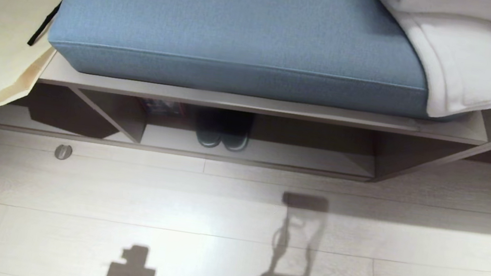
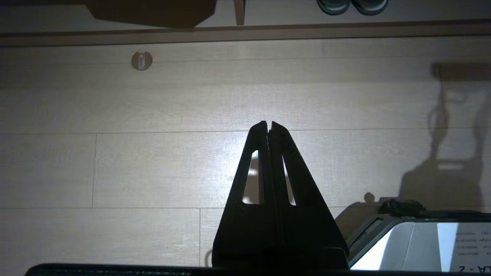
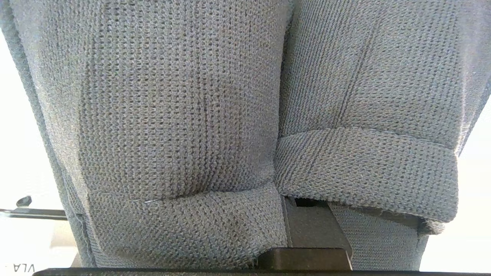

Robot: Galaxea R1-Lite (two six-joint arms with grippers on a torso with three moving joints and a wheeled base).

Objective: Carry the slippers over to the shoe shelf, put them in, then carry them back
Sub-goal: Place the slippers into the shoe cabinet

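1. Our right hand (image 3: pixel 307 230) is clamped shut on the slippers (image 3: pixel 172 115). Both grey knit uppers press side by side right against it, blocking the wrist view.
2. Our left hand (image 2: pixel 268 124) hangs over the floor (image 2: pixel 115 165), fingers together, holding nothing.
3. Ahead, under the blue cushion (image 1: pixel 243 25), sits the low unit. We take the wider opening in the middle for the shoe shelf (image 1: pixel 108 110).
4. Watch out: another dark pair (image 1: pixel 221 137) sits in the wider opening, easy to mix up.
5. Soft fabric in one pinch: a slipper could slide free or snag the shelf edge going in.
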